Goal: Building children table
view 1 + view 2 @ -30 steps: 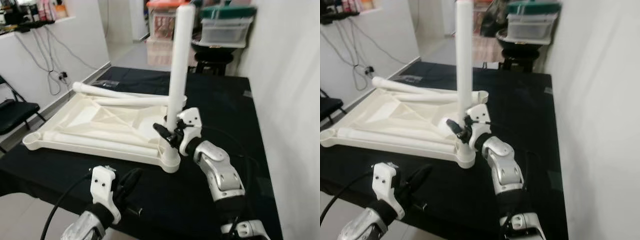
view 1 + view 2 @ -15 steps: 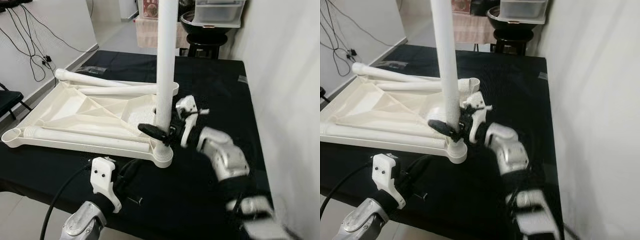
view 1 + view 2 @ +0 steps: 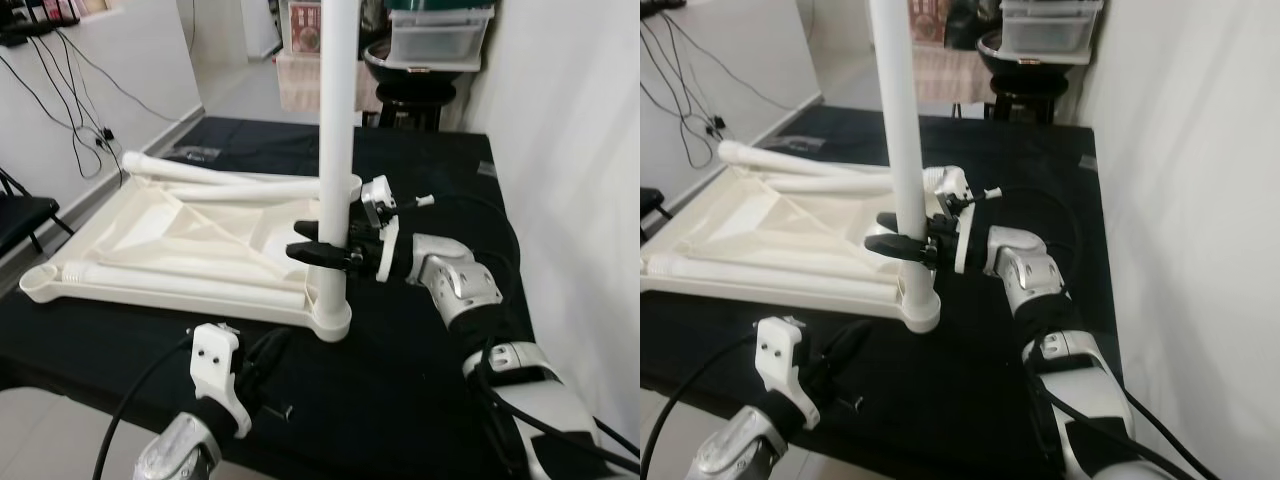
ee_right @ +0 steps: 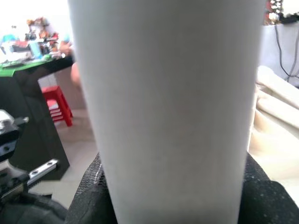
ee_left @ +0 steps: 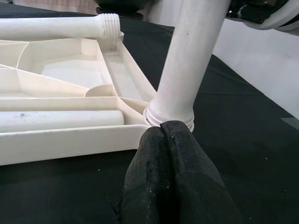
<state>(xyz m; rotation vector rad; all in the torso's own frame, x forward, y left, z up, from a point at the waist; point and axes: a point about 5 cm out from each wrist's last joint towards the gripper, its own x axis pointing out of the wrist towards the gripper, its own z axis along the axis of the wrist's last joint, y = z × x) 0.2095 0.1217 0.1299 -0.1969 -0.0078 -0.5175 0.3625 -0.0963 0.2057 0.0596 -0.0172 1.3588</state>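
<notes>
My two head cameras look forward and down over the black-draped table (image 3: 420, 170), sharing the upright white leg (image 3: 335, 150), which my left wrist camera views low from near its base and my right wrist camera from very close.

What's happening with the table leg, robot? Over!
Right tool clamped on upright leg, seated in tabletop corner socket. Left tool shut, low by that corner. Three loose legs on tabletop.

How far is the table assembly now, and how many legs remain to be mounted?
One leg stands upright in the near corner socket of the upturned tabletop, with the right tool clamped on it. Three loose legs lie on the tabletop, unmounted. The left tool hovers shut nearby.
</notes>
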